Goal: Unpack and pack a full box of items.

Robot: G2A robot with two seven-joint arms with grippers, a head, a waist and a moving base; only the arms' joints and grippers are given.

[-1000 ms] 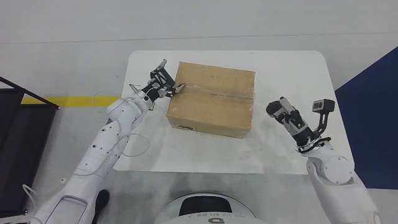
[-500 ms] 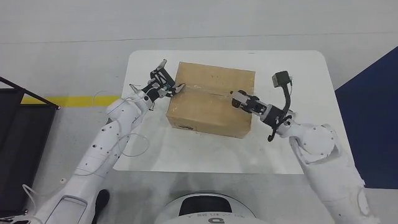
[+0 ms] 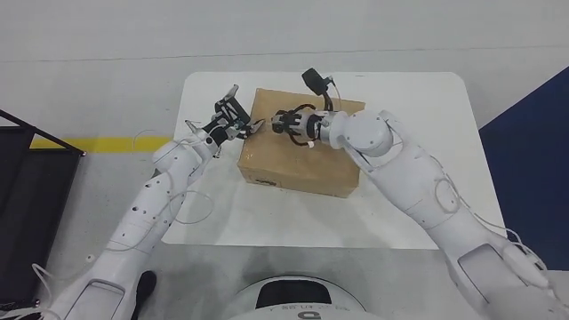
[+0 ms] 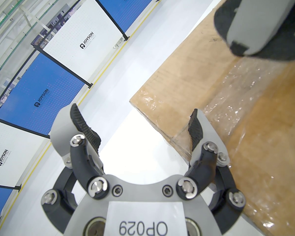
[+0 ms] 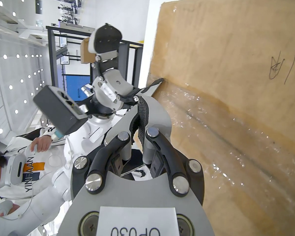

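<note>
Top view: box [image 3: 307,151] taped, contents hidden; L gripper [image 4: 134,109] spread, R gripper [image 3: 277,125] pinched

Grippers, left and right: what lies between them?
In the top view, only the taped seam of the box lies between the left gripper and right gripper.

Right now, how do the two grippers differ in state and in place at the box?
The left gripper is open; the right gripper is shut. The left gripper sits at the end edge of the box; the right gripper is above its top, by the taped seam. Both hold nothing.
</note>
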